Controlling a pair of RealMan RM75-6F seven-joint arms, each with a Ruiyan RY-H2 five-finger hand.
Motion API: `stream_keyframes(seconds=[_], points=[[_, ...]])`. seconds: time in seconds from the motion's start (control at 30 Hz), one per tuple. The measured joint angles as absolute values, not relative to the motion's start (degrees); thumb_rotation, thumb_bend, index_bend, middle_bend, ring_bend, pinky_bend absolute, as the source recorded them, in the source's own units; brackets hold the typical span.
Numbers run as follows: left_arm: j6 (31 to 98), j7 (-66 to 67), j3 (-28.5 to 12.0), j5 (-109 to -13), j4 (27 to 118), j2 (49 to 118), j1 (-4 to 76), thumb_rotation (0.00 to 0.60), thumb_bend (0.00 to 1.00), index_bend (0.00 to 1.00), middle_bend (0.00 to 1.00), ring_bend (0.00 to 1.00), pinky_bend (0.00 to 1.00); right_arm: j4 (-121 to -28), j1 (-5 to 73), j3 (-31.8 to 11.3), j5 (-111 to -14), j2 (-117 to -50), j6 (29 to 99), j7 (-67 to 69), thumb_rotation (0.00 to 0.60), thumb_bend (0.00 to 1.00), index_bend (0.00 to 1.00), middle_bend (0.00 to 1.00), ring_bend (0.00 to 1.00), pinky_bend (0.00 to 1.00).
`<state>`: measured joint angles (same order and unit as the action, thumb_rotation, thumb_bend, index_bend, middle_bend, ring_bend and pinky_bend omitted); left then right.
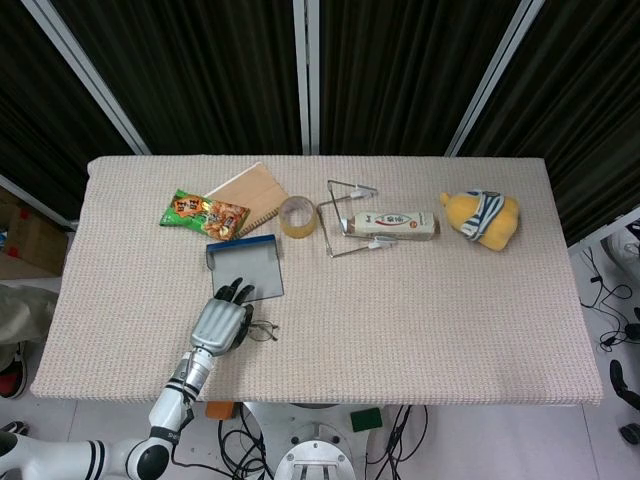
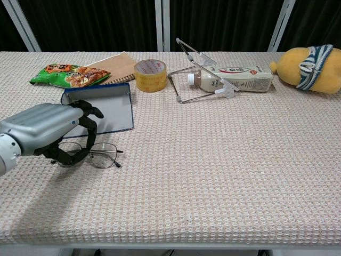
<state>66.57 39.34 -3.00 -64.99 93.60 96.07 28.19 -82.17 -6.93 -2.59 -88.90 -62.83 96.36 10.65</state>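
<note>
Fingers (image 2: pixel 85 114) of the left hand (image 1: pixel 222 322) curl down over a pair of glasses (image 2: pixel 98 155), covering the near lens; whether they truly grip the frame I cannot tell. Just beyond the fingertips lies a blue-edged dustpan (image 1: pixel 245 268), its near edge partly hidden. Right hand: out of sight.

Glasses (image 2: pixel 96 155) lie before the dustpan (image 2: pixel 104 109), tape (image 2: pixel 150 75) behind.

Thin metal-framed glasses (image 2: pixel 101 156) lie on the rough woven cloth table cover (image 2: pixel 224 176).
</note>
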Motion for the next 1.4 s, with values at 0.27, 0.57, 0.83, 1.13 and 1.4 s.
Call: stream_keyframes(seconds=[0.27, 0.57, 0.83, 1.13, 1.4], points=[[67.4, 39.1, -3.6, -65.0, 94.4, 95.7, 28.4, 0.6, 0.41, 0.59, 0.13, 0.03, 0.18, -82.3, -6.8, -2.6, -89.1, -62.8, 96.3, 10.3, 0.6, 0.48, 0.0, 0.0, 0.0, 0.0], [70.3, 38.3, -7.9, -66.6, 92.9, 96.3, 29.7, 0.6, 0.42, 0.62, 0.1, 0.0, 0.18, -82.6, -6.8, -2.8, -88.8, -62.6, 96.4, 10.3, 0.6, 0.48, 0.0, 0.0, 0.0, 0.0], [71.5, 41.7, -14.3, -61.9, 86.5, 99.7, 32.8, 0.6, 0.42, 0.62, 0.06, 0.0, 0.17, -82.6, -6.6, -2.9, -88.3, -62.5, 95.8, 10.1, 0.6, 0.48, 0.0, 0.0, 0.0, 0.0], [68.6, 43.2, -17.7, -54.1, 78.0, 104.5, 36.6, 0.6, 0.42, 0.62, 0.01, 0.0, 0.17, -82.3, -6.2, -3.0, -87.6, -62.8, 94.6, 9.9, 0.6, 0.48, 0.0, 0.0, 0.0, 0.0], [66.6, 42.3, -18.2, -52.5, 67.4, 109.4, 39.4, 0.6, 0.42, 0.63, 0.01, 0.0, 0.17, -82.1, -6.1, -3.1, -86.9, -62.8, 93.9, 9.9, 0.6, 0.48, 0.0, 0.0, 0.0, 0.0]])
